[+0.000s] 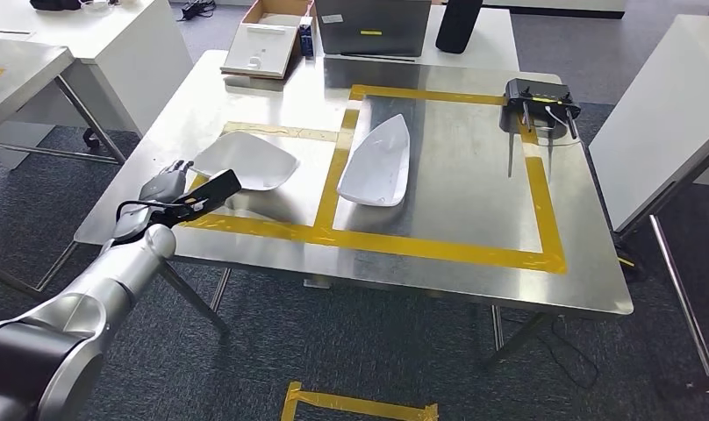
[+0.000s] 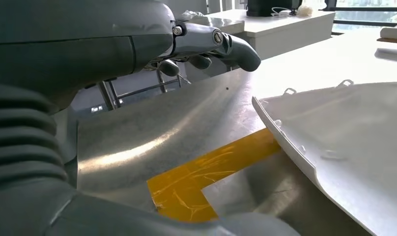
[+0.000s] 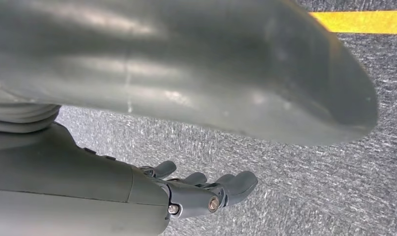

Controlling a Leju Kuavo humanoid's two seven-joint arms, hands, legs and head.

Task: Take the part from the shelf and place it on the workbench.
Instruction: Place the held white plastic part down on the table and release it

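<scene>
I note the white part [image 1: 247, 160] lying flat on the bench [image 1: 456, 210], long axis left-to-right, just beside my left hand [image 1: 164, 186], fingers [image 2: 200, 61] loosely apart, holding nothing; right hand [image 3: 186, 191] likewise empty.

No text, brand or number can be read anywhere. The grey case [image 1: 371, 26] at the far edge of the worktop [image 1: 474, 228] carries a small yellow sticker [image 1: 369, 33] (too small to make out any lettering on it).
</scene>
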